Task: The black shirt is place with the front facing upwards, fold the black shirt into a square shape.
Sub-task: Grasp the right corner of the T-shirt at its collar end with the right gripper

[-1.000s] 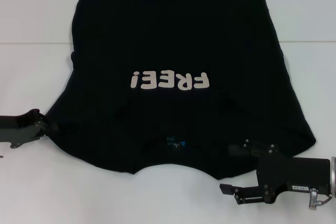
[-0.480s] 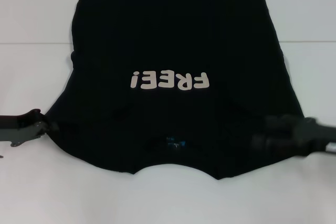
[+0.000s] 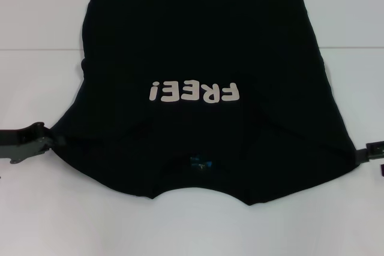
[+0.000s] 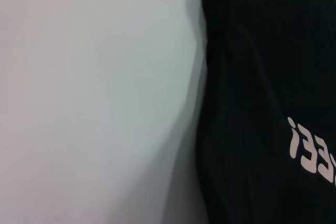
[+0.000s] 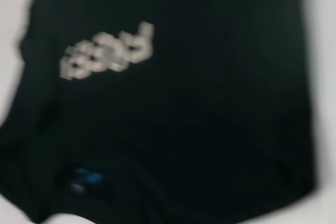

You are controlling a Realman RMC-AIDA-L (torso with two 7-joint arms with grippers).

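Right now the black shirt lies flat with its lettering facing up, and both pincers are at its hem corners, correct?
Not the hem. In the head view the left pincer and right pincer sit at the sleeve ends of the black shirt, lettering up.

Spread flat on the table (image 3: pixel 36 16): the black shirt (image 3: pixel 204 46), collar toward the near edge, hem running off past the far edge of the head view. At its left sleeve, touching the cloth near the table's left edge: the left gripper (image 3: pixel 45 139). Just beside its right sleeve tip, at the right edge: the right gripper (image 3: pixel 373 151).
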